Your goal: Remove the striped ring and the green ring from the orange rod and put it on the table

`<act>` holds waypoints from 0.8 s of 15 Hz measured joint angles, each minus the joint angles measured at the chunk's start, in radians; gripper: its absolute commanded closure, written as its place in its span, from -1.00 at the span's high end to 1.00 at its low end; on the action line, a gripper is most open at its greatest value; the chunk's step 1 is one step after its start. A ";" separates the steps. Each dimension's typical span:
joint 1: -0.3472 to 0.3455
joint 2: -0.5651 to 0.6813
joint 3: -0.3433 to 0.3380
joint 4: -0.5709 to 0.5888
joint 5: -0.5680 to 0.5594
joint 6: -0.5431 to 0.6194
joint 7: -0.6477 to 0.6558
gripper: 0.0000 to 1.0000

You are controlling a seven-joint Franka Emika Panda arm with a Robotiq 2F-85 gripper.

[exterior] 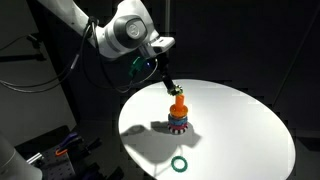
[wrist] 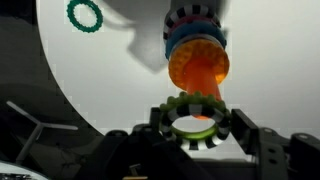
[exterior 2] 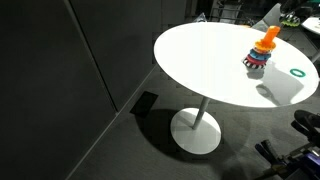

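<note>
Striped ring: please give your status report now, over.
Gripper shut on the striped ring, at the orange rod knob. Green ring already on the table. Nothing seen in the way.

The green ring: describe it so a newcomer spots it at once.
On the round white table, find the ring stack on the orange rod. The green ring lies flat and alone near the table's edge. It is plain solid green, unlike the striped ring in the tool.
</note>
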 measured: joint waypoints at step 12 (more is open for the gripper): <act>-0.066 0.100 0.017 -0.066 -0.002 0.019 0.000 -0.07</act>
